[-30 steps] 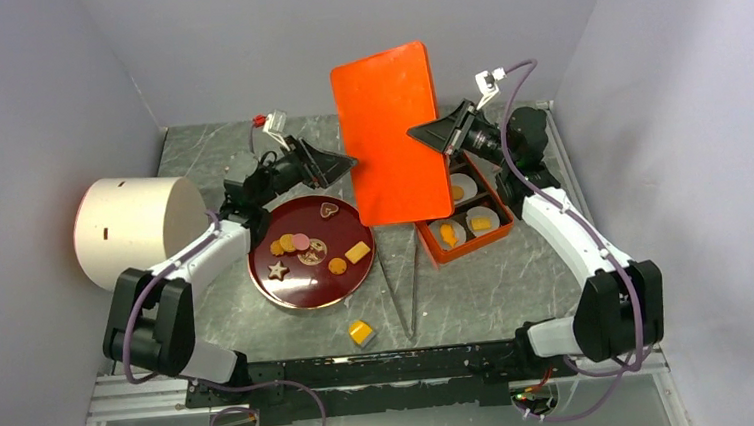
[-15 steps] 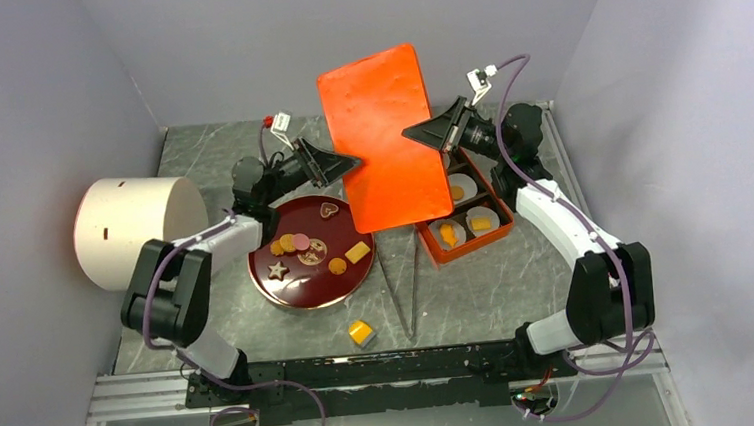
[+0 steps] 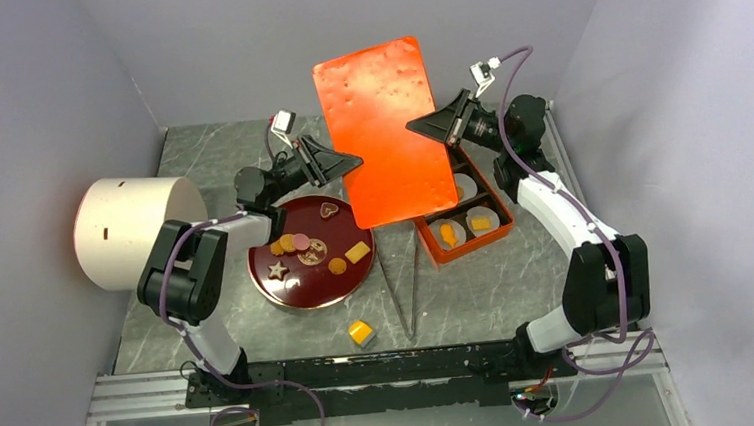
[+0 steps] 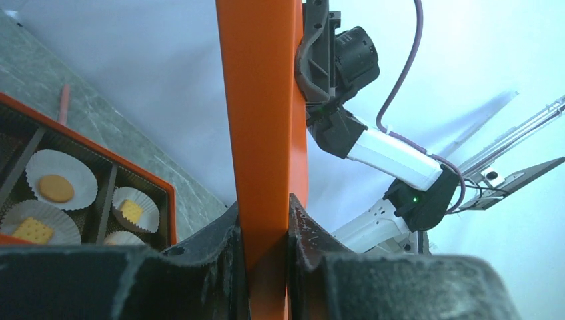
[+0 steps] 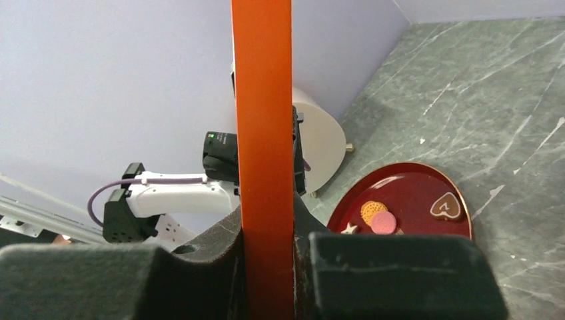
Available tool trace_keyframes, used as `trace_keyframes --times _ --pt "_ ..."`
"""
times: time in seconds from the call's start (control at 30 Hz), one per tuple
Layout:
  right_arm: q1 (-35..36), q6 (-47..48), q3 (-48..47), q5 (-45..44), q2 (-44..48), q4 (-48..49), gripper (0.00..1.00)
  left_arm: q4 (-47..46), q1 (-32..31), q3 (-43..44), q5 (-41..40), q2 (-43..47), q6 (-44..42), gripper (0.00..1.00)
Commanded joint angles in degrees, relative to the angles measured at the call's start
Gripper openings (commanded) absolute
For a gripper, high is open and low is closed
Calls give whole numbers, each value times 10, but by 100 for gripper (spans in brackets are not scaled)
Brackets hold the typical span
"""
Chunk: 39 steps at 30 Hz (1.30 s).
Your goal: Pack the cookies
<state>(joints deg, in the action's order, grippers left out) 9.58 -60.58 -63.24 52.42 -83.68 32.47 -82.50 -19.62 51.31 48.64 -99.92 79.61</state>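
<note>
A flat orange lid (image 3: 382,132) hangs tilted in the air, gripped from both sides. My left gripper (image 3: 354,161) is shut on its left edge and my right gripper (image 3: 412,127) on its right edge. Both wrist views show the lid edge-on (image 4: 266,133) (image 5: 263,100), pinched between the jaws of the left gripper (image 4: 263,213) and the right gripper (image 5: 266,220). Several cookies (image 3: 300,243) lie on a dark red plate (image 3: 307,278). More cookies (image 3: 481,223) sit in paper cups inside the orange box (image 3: 475,244), which the lid partly hides.
A white cylinder (image 3: 139,230) stands at the left wall. A yellow cube (image 3: 360,331) lies near the front, beside two thin sticks (image 3: 403,286) that lean together between plate and box. Grey walls close in on three sides.
My left gripper has closed on the lid's left edge. The lid is still in about the same place, and my right gripper has hardly moved.
</note>
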Motion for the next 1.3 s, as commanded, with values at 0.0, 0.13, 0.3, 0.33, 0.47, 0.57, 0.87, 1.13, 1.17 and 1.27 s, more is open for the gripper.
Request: trace_keyframes --times 0.0,0.13,0.3,0.33,0.47,0.57,0.87,1.13,1.17,1.27 --pt "-14 44 -45 -15 0 -30 14 -26 -2 20 0 10 3 5" --pt "-44 100 -54 -39 5 -111 40 -1 -2 13 -20 17 4 5" --pt "-87 195 -72 -80 5 -232 61 79 -2 -1 -51 35 -17 5" --pt "-92 212 -73 -91 5 -254 63 95 -2 -3 -59 39 -22 5" --pt "-151 223 -45 -126 4 -293 69 147 -2 -6 -88 53 -35 5" --pt "-190 204 -10 -154 2 -300 70 200 -3 -4 -107 62 -51 5" --pt "-234 222 32 -294 -50 -401 71 231 -9 6 -130 54 -50 5" --pt "-236 242 51 -372 -109 -430 73 242 -30 14 -151 40 -49 5" --pt "-236 240 55 -361 -112 -430 73 238 -32 12 -154 38 -46 5" --pt "-235 229 87 -336 -102 -420 72 247 -39 14 -161 37 -52 5"
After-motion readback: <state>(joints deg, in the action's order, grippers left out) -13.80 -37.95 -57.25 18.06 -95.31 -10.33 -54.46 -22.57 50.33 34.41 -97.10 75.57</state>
